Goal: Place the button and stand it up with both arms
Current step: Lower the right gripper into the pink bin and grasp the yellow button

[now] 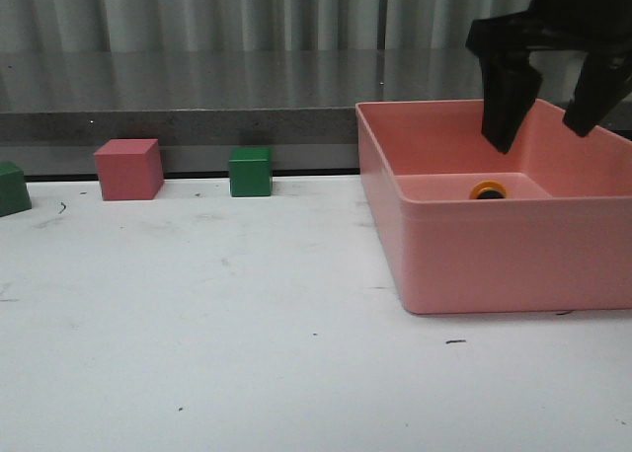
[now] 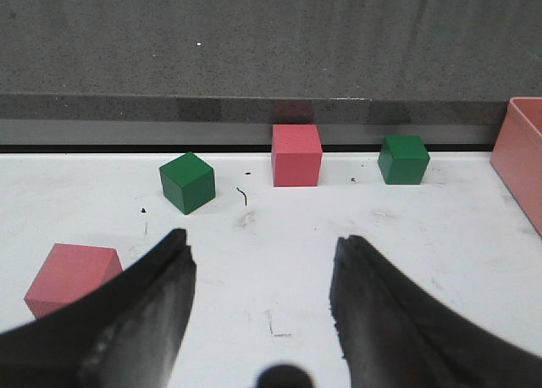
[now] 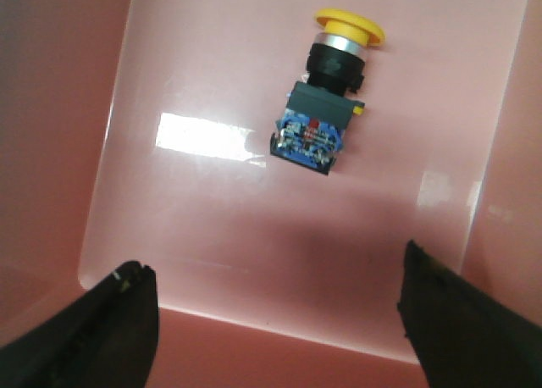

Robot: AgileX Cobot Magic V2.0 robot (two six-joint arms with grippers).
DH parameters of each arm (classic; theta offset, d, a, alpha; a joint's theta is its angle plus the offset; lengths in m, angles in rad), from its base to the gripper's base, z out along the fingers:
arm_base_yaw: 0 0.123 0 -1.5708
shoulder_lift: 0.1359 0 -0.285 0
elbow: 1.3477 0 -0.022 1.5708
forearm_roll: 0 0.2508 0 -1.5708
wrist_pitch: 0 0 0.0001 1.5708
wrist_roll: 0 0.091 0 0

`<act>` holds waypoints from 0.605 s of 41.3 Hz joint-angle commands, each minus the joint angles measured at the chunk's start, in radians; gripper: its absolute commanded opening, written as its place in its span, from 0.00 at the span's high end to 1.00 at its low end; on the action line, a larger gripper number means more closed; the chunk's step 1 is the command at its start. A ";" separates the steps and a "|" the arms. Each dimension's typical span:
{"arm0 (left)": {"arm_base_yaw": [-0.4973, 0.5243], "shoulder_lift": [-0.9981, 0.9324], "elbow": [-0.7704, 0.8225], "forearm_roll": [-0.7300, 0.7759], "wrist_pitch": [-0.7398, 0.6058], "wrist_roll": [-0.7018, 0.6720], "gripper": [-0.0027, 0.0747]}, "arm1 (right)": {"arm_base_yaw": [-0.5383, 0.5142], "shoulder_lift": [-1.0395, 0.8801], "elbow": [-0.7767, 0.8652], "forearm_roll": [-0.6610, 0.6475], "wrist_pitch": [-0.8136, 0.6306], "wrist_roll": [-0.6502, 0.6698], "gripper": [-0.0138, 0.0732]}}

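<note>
The button (image 3: 326,91) lies on its side on the floor of the pink bin (image 3: 169,235), with a yellow cap, black collar and dark base with blue parts. In the front view only its yellow cap (image 1: 488,189) and part of its black collar show over the bin's front wall (image 1: 513,260). My right gripper (image 1: 543,136) hangs open above the bin, over the button and apart from it; in the right wrist view it (image 3: 275,278) holds nothing. My left gripper (image 2: 262,252) is open and empty above the white table; it is out of the front view.
A pink cube (image 1: 128,169) and a green cube (image 1: 250,172) stand at the table's back edge, another green cube (image 1: 12,188) at far left. The left wrist view shows a further pink cube (image 2: 72,276) near the left finger. A grey ledge runs behind the table.
</note>
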 commanded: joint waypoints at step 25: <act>-0.006 0.010 -0.036 -0.003 -0.079 -0.010 0.50 | -0.043 0.328 -0.377 -0.034 0.051 0.128 0.15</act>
